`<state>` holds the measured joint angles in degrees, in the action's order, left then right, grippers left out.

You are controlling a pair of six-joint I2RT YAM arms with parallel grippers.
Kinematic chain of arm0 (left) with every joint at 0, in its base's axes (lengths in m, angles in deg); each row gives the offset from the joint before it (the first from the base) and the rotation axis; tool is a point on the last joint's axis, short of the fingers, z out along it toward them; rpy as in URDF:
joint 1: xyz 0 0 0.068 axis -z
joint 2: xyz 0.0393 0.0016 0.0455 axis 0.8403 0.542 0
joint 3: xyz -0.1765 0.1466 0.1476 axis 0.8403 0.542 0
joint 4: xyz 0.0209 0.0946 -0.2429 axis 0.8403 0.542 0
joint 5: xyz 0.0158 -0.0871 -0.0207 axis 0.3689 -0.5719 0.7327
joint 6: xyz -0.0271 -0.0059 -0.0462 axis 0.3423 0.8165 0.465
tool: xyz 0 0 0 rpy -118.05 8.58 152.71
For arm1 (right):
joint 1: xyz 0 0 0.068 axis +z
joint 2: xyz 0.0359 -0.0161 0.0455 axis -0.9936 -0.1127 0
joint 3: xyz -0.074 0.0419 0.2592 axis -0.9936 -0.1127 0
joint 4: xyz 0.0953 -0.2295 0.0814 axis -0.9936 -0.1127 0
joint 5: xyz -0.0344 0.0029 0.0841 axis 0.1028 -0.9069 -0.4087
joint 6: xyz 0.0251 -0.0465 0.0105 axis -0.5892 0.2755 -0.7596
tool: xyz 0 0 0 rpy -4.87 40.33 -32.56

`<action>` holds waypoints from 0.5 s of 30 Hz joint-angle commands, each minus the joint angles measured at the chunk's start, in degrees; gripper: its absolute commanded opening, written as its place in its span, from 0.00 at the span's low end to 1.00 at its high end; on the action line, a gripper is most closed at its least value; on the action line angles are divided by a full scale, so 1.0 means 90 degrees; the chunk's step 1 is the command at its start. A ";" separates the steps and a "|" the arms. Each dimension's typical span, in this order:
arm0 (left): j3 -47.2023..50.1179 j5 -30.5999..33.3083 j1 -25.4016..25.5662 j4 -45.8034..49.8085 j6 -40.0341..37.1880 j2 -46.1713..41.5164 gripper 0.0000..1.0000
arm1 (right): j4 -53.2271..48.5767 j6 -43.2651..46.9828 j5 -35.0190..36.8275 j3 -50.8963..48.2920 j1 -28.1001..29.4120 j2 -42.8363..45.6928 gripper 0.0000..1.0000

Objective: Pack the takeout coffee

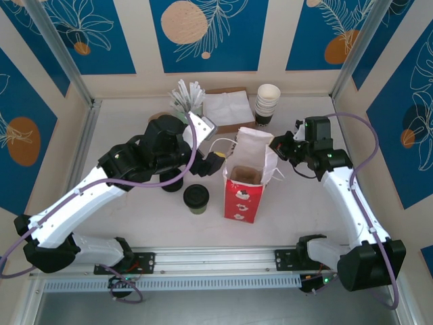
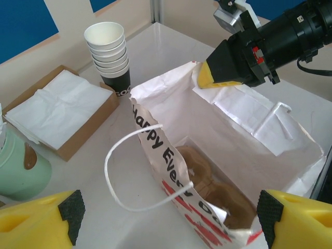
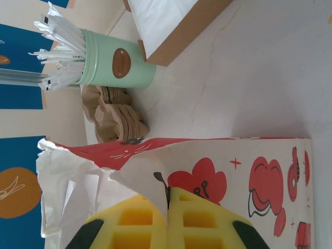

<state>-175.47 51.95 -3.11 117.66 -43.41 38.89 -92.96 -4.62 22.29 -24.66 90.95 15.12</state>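
Observation:
The takeout coffee (image 1: 196, 198), a small dark olive cup with a black lid, stands on the table just left of the red-and-white paper bag (image 1: 244, 193). The bag stands upright with its mouth open, and a brown cardboard insert (image 2: 218, 181) lies at its bottom. My left gripper (image 1: 215, 161) hovers open at the bag's left rim with nothing between its fingers; in the left wrist view the left gripper (image 2: 171, 210) straddles the bag's near wall (image 2: 155, 140) and white string handle. My right gripper (image 1: 277, 145) is shut on the bag's far rim, and the right wrist view shows the right gripper (image 3: 168, 207) pinching that paper edge.
A stack of lidless pale cups (image 1: 268, 103) and a cardboard box of napkins (image 1: 226, 108) stand at the back. A green holder of white sachets (image 1: 186, 98) stands left of them, with brown paper sleeves (image 3: 114, 114) beside it. A dark round object (image 1: 172, 183) sits under my left arm.

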 commanded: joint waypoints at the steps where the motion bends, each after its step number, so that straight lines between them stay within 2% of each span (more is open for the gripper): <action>1: 0.0051 0.0114 -0.0069 0.0003 0.0104 -0.0130 0.88 | 0.0260 -0.0257 0.0038 -0.0095 0.0091 0.0059 0.00; 6: 0.0117 0.0095 -0.0064 0.0036 0.0163 -0.0209 0.88 | 0.0325 -0.0224 0.0090 -0.0081 0.0134 0.0027 0.02; 9: 0.0165 0.0095 -0.0070 0.0062 0.0227 -0.0273 0.88 | 0.0195 -0.0111 0.0128 0.0005 0.0152 0.0055 0.17; 15: 0.0402 0.0055 -0.0069 0.0035 0.0392 -0.0517 0.88 | -0.0346 0.0311 0.0342 0.0330 0.0131 0.0234 0.38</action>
<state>-172.91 51.95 -3.18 117.72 -41.55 36.22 -93.20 -4.07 24.08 -24.38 91.82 15.28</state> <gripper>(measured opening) 0.881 0.371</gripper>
